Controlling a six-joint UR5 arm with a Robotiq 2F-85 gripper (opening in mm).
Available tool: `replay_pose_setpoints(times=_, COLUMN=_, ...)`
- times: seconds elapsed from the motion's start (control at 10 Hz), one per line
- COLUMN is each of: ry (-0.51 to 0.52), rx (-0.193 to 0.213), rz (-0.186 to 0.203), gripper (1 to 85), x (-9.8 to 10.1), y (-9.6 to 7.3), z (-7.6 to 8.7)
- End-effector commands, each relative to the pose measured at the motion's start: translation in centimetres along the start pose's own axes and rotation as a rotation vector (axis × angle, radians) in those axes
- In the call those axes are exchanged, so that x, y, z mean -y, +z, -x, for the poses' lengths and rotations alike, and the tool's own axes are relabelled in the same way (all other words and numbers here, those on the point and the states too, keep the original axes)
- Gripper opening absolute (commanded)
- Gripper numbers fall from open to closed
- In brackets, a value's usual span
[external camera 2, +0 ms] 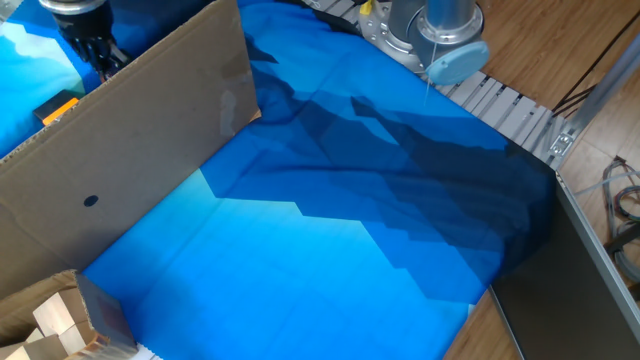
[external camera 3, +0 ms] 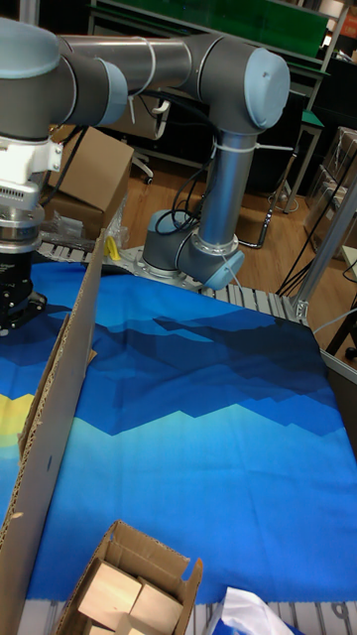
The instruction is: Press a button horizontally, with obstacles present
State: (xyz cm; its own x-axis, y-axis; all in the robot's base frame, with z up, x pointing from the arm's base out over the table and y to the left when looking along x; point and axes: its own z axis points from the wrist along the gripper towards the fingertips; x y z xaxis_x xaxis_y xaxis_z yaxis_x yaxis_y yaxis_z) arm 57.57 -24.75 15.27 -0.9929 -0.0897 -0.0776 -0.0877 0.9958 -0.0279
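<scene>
**Button behind the cardboard wall**

One button (external camera 2: 57, 108) is seen just behind the top edge of the single upright cardboard sheet (external camera 2: 120, 160). Beyond it, apart, the gripper (external camera 2: 92, 55) is held; its finger spacing cannot be told. Wide blue cloth (external camera 2: 330, 230) is left open before the sheet.

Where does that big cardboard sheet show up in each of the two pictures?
Fixed view: the cardboard sheet stands across the left half, showing its broad face.
Tall fixed view: the same sheet runs edge-on along the left side.
Shared landmark: the gripper sits behind the sheet's far end in both.
</scene>
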Motion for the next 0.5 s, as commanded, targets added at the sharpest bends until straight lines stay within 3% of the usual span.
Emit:
replay_pose_setpoints(times=0.0, ry=-0.016, rx=0.017, rz=0.051, gripper=1.0, x=-0.3, y=2.2, z=2.4)
replay_pose_setpoints(times=0.2, ry=-0.027, rx=0.02, rz=0.029, gripper=1.0, x=0.9, y=5.1, z=4.4)
replay_pose_setpoints(times=0.4, ry=-0.037, rx=0.025, rz=0.021, gripper=1.0, x=1.4, y=6.8, z=5.5)
